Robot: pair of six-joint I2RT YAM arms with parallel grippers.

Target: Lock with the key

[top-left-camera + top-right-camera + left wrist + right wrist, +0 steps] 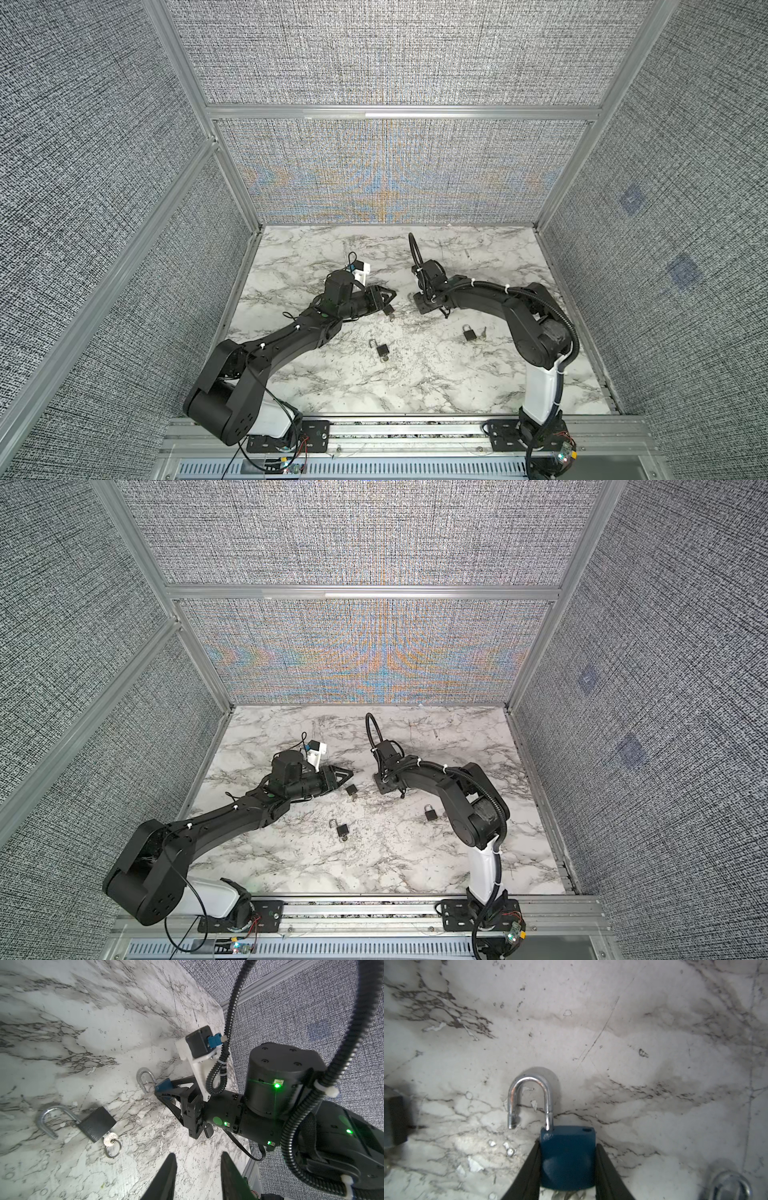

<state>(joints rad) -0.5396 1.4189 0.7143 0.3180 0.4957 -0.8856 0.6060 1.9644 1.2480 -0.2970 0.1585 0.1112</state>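
In the right wrist view my right gripper (568,1144) is shut on the body of a blue padlock (568,1159). Its silver shackle (529,1101) is swung open over the marble. A silvery key (569,1194) shows just below the body. The left wrist view shows the same blue padlock (164,1086) in the right gripper's fingers. My left gripper (198,1154) is open with only bare marble between its fingers. In both top views it (392,293) (350,773) hovers left of the right gripper (415,300), beside a black padlock (388,311).
A black padlock (97,1124) with an open shackle and a ringed key (110,1140) lies near the left gripper. Two more black padlocks (381,349) (469,333) lie on the marble table (415,386). Grey panel walls enclose the table.
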